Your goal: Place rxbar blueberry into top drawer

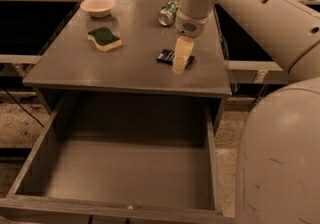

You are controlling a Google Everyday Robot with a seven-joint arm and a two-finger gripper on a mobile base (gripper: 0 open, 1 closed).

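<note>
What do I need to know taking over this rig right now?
Tool: down at the table top, over the right end of the rxbar blueberry; a secure grip is not confirmed.
Rxbar blueberry: flat on the table top, right of centre.
Top drawer: pulled open below the table's front edge, no bar inside.
Done: drawer open, tool at the bar.
Left: grasp, lift, carry over the drawer, release.

— What colours are on the grey bench [125,70]?
— A cream gripper [179,66] at 3 o'clock, at the black rxbar blueberry [164,56]. A green-and-yellow sponge [104,38] at 10.
— And the rest?
— A green-and-white can [168,13] at 1, a pale cream bowl [98,6] at 11. The top drawer [130,170] is plain grey.
</note>
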